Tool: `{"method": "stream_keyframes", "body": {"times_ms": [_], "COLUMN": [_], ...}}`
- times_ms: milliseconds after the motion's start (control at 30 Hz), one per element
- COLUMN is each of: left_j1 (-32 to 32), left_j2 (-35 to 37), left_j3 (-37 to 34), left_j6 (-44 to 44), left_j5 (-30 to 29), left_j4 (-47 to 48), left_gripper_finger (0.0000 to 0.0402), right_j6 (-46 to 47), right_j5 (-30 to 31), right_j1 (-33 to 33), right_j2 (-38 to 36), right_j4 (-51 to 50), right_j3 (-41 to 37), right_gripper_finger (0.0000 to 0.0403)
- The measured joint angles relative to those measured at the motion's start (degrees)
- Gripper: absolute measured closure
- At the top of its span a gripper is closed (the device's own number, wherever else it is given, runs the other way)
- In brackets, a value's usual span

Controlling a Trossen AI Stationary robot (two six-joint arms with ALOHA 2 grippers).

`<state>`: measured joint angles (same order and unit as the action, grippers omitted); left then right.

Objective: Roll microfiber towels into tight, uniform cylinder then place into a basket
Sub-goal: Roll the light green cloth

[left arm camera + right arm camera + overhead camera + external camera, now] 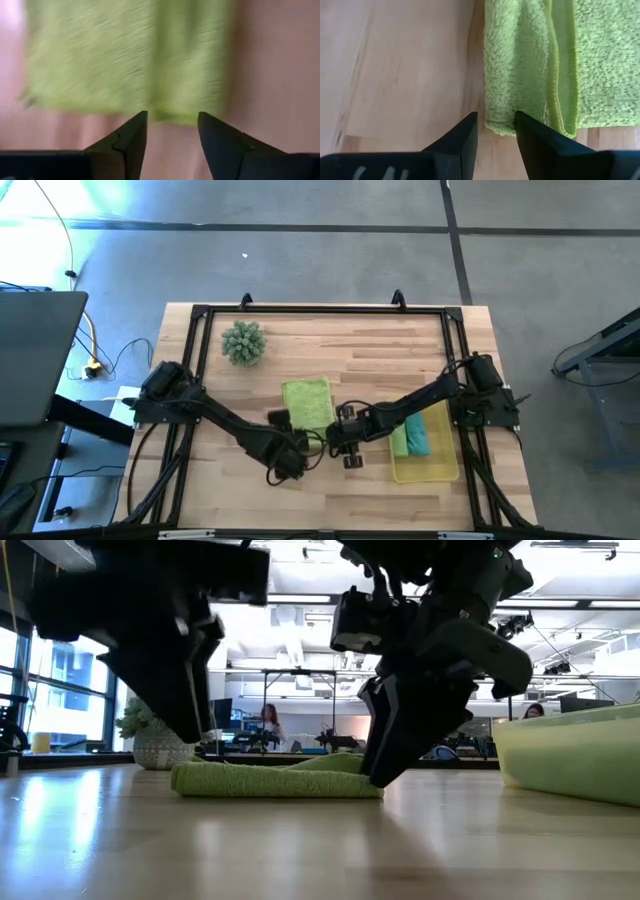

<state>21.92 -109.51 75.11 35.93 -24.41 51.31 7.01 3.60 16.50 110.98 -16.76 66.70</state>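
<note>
A lime green microfiber towel [308, 402] lies flat on the table's middle, with one side strip folded over [520, 65]. My left gripper [172, 117] hangs open above the table just short of the towel's near edge, holding nothing; in the low view it [200, 735] is clear of the cloth. My right gripper [496, 116] is open and low at the towel's near right corner [499, 129]. The yellow basket [425, 475] at the right holds a green roll [400, 442] and a teal roll [418, 435]. My right gripper's fingertips [385, 775] slant down from the table's right to the near corner of the towel's folded strip [499, 129]. One fingertip stands on either side of that corner, close to the table. I cannot tell whether they touch the cloth.
A spiky green plant ball [243, 342] stands at the far left of the table. A black frame [320, 310] runs around the tabletop. Bare wood lies near the front edge [330, 500]. The basket's wall [570, 755] rises at the right.
</note>
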Motion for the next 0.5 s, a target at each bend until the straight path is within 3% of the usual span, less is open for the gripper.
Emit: {"method": "stream_keyframes", "body": {"times_ms": [167,333,500], "left_j1": [2.0,2.8,2.2], "left_j2": [0.0,0.0,0.0], "left_j3": [-2.2,-5.5,-8.6], "left_j6": [-10.5,-14.2,-14.1], "left_j5": [4.1,-0.6,-0.8], "left_j4": [-11.5,-16.1,-19.4], "left_gripper_finger": [0.0237,0.0237,0.0234], "right_j6": [0.0,0.0,-0.4], "right_j5": [-0.2,-0.4,-0.5], "right_j1": [0.0,0.0,0.0], "right_j2": [0.0,0.0,0.0], "right_j4": [-0.3,-0.6,-0.5], "right_j3": [0.0,0.0,0.0], "right_gripper_finger": [0.0279,0.0279,0.0279]}}
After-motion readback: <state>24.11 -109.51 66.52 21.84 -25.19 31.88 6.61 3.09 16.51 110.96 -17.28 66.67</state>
